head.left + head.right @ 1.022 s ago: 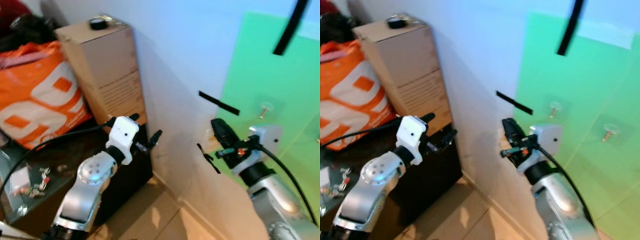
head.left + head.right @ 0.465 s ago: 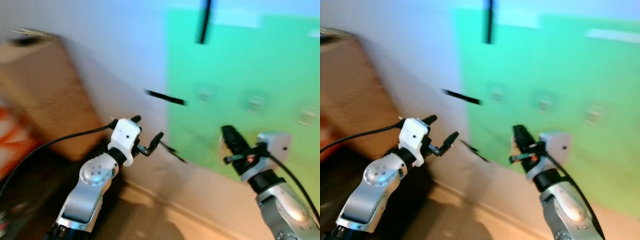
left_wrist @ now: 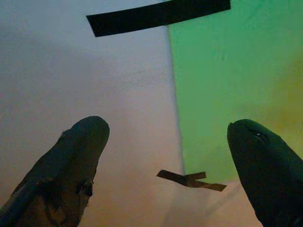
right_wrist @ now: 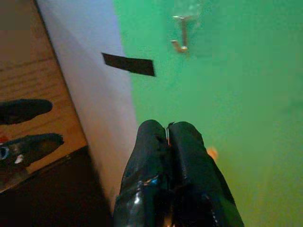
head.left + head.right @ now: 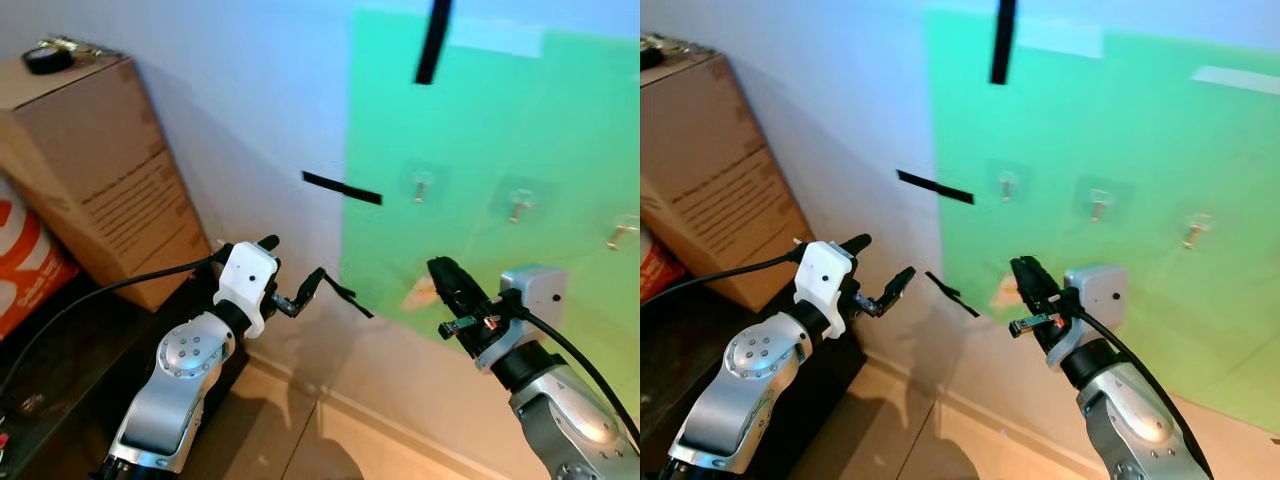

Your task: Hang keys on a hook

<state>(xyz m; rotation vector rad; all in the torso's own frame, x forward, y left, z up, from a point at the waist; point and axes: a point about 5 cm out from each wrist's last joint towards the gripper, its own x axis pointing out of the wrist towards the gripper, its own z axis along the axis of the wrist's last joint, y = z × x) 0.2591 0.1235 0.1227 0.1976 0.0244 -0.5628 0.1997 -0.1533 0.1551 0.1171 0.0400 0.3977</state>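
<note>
Three small metal hooks [image 5: 421, 185] [image 5: 518, 203] [image 5: 622, 232] are stuck in a row on a green wall panel [image 5: 500, 120]. My right gripper [image 5: 437, 266] is raised below the leftmost hook, a short way off the panel. It is shut on a thin sliver of metal [image 4: 166, 134], and a small tan-orange piece of the keys [image 5: 420, 293] shows beside its tips. In the right wrist view a hook [image 4: 181, 33] sits beyond the fingertips. My left gripper [image 5: 293, 257] is open and holds nothing, pointing at the white wall left of the panel.
A tall cardboard box [image 5: 100, 170] stands against the wall on the left, with a roll of black tape [image 5: 45, 57] on top. An orange bag [image 5: 25, 270] and a dark cabinet [image 5: 60, 350] lie below it. Black tape strips [image 5: 342, 187] [image 5: 435, 40] mark the wall.
The camera has swung right, from the box and orange bag to the green panel, and the blur has cleared. Both arms keep their raised pose; the right gripper stays shut.
</note>
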